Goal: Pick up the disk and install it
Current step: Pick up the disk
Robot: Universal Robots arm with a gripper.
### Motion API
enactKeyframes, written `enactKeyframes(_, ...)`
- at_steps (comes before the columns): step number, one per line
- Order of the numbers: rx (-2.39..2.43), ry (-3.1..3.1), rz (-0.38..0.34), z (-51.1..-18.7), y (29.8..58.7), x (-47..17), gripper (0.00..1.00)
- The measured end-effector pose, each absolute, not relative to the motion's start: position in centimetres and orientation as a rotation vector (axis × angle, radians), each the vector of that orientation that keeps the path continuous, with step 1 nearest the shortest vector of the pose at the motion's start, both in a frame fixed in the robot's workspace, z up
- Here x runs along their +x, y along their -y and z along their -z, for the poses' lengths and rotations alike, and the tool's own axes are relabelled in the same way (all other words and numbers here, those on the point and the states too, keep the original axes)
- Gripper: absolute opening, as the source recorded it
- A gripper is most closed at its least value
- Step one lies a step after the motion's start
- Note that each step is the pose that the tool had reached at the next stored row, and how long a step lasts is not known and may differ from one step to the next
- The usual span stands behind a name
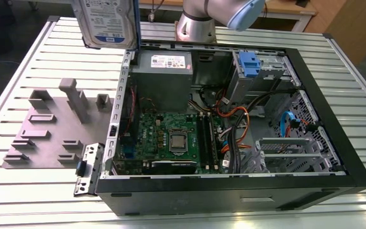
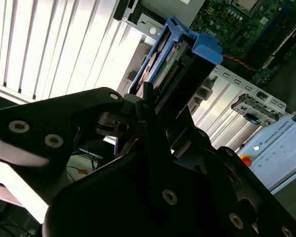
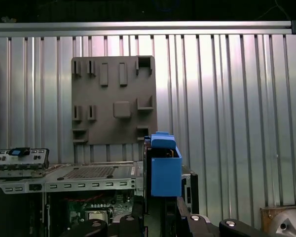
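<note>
Exterior view: the disk [image 1: 103, 24], a flat silver-grey hard drive with a white-and-blue label in a blue plastic carrier, hangs upright in the air near the far corner of the open black computer case [image 1: 234, 191], at the exterior view's left. The gripper [image 2: 160, 101] is clenched on it: in the second wrist view the carrier juts out from the black claw.

Step in hand, as I read it: carrying. Keep the clamp firm and the drive square and clear of the case wall and orange cables [image 1: 232, 113].

The exterior view gives the labelled face, the wrist views its edge. The first wrist view adds the grey slotted fixture plate [image 3: 113, 98] face-on behind the carrier
</note>
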State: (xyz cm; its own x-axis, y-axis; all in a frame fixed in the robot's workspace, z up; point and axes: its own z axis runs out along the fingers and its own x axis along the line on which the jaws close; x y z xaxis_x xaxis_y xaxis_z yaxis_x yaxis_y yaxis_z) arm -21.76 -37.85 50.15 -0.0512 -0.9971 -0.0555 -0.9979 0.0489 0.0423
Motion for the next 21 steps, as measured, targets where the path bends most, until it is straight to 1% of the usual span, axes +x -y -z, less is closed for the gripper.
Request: enactKeyframes(21,-2.156,-2.267,-0.108,-50.1,37.9,-15.5,0.35)
